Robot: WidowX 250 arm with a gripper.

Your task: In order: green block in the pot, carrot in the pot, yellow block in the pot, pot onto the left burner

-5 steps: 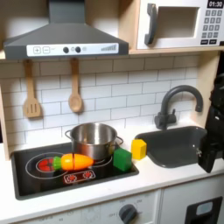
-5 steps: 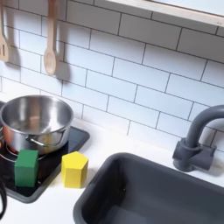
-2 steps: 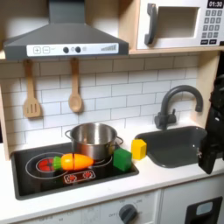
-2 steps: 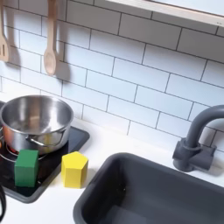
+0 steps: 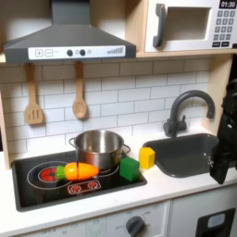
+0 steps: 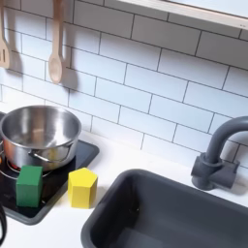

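Note:
In both exterior views the silver pot (image 5: pixel 99 146) (image 6: pixel 39 136) stands at the back right of the black cooktop (image 5: pixel 37 190), and it looks empty. The orange carrot (image 5: pixel 80 171) lies in front of the pot, its green end over the red rings of the left burner (image 5: pixel 43 174). The green block (image 5: pixel 130 169) (image 6: pixel 29 185) sits at the cooktop's front right corner. Beside it, the yellow block (image 5: pixel 147 157) (image 6: pixel 82 187) rests on the white counter. My gripper (image 5: pixel 223 172) hangs dark at the first exterior view's right edge, beyond the sink, far from all of them; its fingers are unclear.
A dark sink (image 5: pixel 190 153) (image 6: pixel 165 213) with a curved faucet (image 5: pixel 185 106) (image 6: pixel 218 155) lies right of the blocks. Wooden utensils (image 5: pixel 80 93) (image 6: pixel 56 53) hang on the tiled wall. A range hood (image 5: pixel 69 42) and microwave (image 5: pixel 190 25) sit overhead.

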